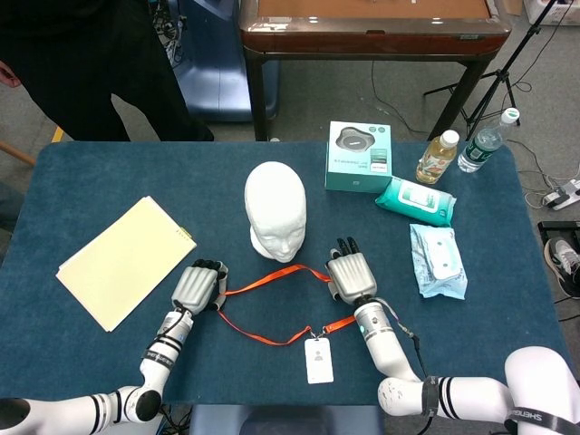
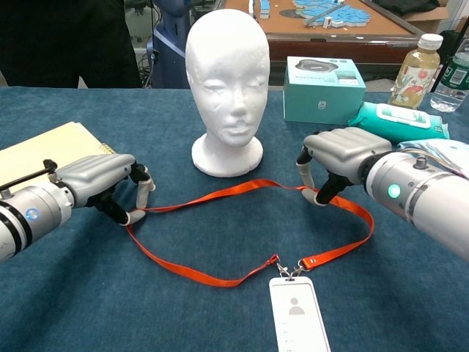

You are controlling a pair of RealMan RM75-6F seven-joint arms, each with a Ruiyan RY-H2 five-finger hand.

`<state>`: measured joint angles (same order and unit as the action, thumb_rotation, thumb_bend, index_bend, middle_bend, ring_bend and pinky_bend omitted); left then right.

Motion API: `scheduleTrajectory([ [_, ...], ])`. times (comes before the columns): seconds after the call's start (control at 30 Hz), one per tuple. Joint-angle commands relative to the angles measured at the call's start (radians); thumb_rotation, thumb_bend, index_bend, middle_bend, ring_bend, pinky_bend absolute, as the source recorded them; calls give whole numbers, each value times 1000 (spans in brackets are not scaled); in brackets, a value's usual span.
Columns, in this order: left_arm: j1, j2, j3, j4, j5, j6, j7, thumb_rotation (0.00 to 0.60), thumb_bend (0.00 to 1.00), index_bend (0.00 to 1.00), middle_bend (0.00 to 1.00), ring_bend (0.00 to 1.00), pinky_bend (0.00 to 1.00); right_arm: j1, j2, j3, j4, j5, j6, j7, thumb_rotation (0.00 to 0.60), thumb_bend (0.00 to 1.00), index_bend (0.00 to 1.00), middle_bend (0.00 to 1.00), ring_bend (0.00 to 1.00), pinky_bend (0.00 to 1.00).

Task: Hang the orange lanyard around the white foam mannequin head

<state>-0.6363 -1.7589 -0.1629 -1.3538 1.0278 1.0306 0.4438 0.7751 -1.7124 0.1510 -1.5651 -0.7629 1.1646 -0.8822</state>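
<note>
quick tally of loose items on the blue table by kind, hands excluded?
Foam mannequin head: 1
Orange lanyard with badge: 1
Yellow folder: 1
Teal box: 1
Wipes packs: 2
Bottles: 2
Total: 8

Both hands have silver-grey shells and black fingers with pale tips: left hand (image 2: 102, 183), right hand (image 2: 338, 155). White, black-ringed forearms; a green light glows on the right wrist, a blue dot on the left

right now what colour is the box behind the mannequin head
Teal box, dark device pictured on top; clearest in chest view.
</note>
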Motion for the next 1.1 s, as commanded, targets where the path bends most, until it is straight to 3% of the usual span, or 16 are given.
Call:
scheduleTrajectory([
  [0.03,2,4,2,-5,7,4,-4,600,360,624,327,240,186,0,3,0,-5,-2,-1,4,600,527,616,278,84,45],
  [0.43,50,78,23,-123,123,106,-67,600,360,625,328,240,186,-34,57,-15,-95,-72,41,55,600,536,623,278,92,44],
  [0.67,93,176,26,-279,236,213,-108,600,360,624,328,240,186,-75,117,-28,-196,-193,97,130,600,538,625,279,98,44],
  [0.93,109,312,-22,-464,316,280,-134,600,360,620,328,241,186,-98,177,1,-295,-315,141,206,600,539,633,284,107,44],
  [1.1,103,380,-61,-549,306,277,-131,600,359,618,328,240,186,-100,204,25,-342,-363,159,218,600,539,634,285,109,44],
])
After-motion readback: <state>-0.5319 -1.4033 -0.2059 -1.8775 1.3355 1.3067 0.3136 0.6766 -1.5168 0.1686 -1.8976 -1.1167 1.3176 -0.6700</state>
